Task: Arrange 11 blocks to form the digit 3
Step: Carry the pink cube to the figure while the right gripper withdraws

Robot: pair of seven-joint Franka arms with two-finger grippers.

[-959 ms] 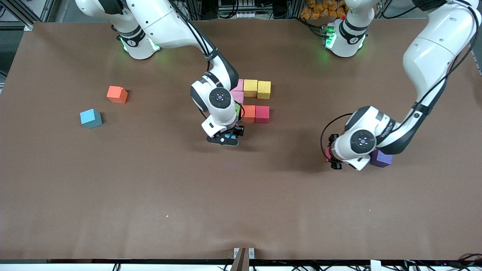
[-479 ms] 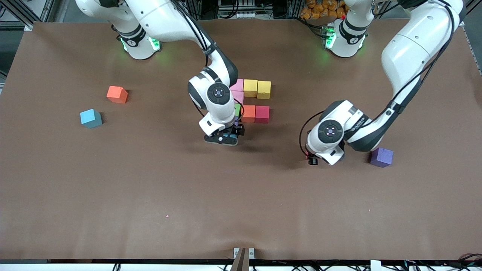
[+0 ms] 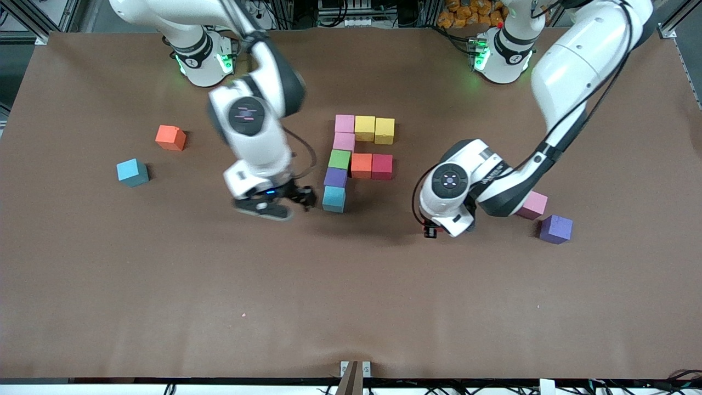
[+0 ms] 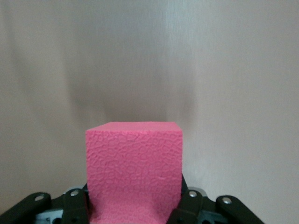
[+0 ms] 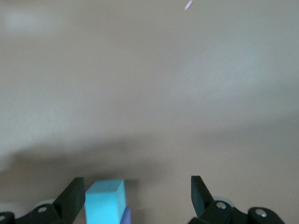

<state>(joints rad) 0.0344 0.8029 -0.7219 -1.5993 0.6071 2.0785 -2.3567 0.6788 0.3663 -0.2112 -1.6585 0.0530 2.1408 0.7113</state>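
The digit 3 stands partly built mid-table. Its straight side runs pink [image 3: 344, 123], pink [image 3: 344, 141], green [image 3: 339, 159], purple [image 3: 335, 177], cyan [image 3: 333, 198]. Two yellow blocks [image 3: 374, 129] form one bar, and an orange-red block [image 3: 361, 165] and a red block [image 3: 382, 166] form another. My right gripper [image 3: 299, 196] hangs open beside the cyan block [image 5: 106, 200], nothing between its fingers [image 5: 74, 193]. My left gripper [image 4: 134, 200] is shut on a deep pink block [image 4: 133, 163], over bare table between the figure and the loose blocks. In the front view its wrist [image 3: 447, 189] hides that block.
A loose orange block [image 3: 170, 137] and a cyan block [image 3: 132, 172] lie toward the right arm's end. Toward the left arm's end lie a pink block [image 3: 533, 204] and a purple block [image 3: 555, 229]. Brown table [image 3: 351, 296] stretches toward the front camera.
My right gripper let go of the cyan block at the figure's near end and swung away toward its own end. My left arm carried its block toward the figure, uncovering the loose pink block.
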